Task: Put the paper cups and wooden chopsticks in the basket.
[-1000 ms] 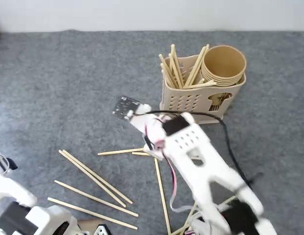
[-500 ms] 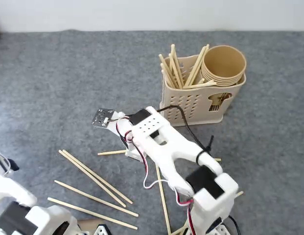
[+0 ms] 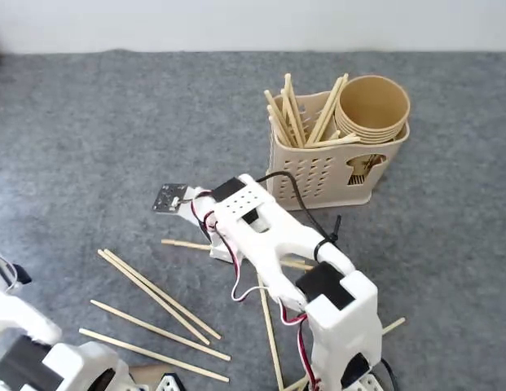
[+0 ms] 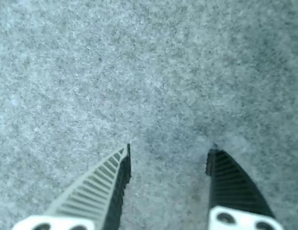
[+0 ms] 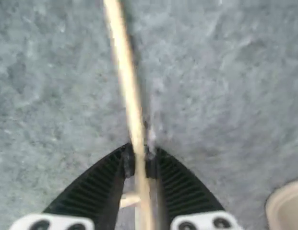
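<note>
A beige perforated basket [image 3: 318, 175] stands at the back right, holding a stack of paper cups [image 3: 373, 106] and several upright chopsticks [image 3: 289, 110]. More wooden chopsticks [image 3: 155, 295] lie loose on the grey carpet at the front left. My right gripper [image 3: 215, 243] is down at the carpet, left of the basket. In the right wrist view this gripper [image 5: 140, 158] is shut on one chopstick [image 5: 125, 86], which runs out ahead of the fingertips. My left gripper [image 4: 168, 153] hovers open over bare carpet, nothing between its fingers.
The left arm's white base [image 3: 28, 346] sits at the front left corner. Further chopsticks [image 3: 269, 322] lie beside and under the right arm at the front. A white wall [image 3: 253, 24] bounds the carpet at the back.
The right arm swung left and came down over the chopstick left of the basket; that chopstick's free end has shifted slightly toward the back. The left arm has not moved.
</note>
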Controlling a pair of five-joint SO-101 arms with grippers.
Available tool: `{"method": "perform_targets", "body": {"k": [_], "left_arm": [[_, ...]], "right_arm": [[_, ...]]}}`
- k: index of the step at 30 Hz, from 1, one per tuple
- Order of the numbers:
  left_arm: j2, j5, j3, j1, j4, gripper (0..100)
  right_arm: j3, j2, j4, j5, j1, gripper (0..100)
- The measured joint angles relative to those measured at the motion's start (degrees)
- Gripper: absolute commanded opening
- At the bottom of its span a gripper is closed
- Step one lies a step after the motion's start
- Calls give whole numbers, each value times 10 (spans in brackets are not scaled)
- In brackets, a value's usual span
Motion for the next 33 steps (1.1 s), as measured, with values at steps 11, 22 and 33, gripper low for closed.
{"method": "perform_targets", "body": {"k": [11,22,33], "left_arm": [[0,0,0,0,0,251],[0,0,0,0,0,251],[0,0,0,0,0,251]], "right_arm": [[2,-35,40,4,-2,10],[3,-286,150,3,-2,9],[-218,-442,277,-16,63,9]]}}
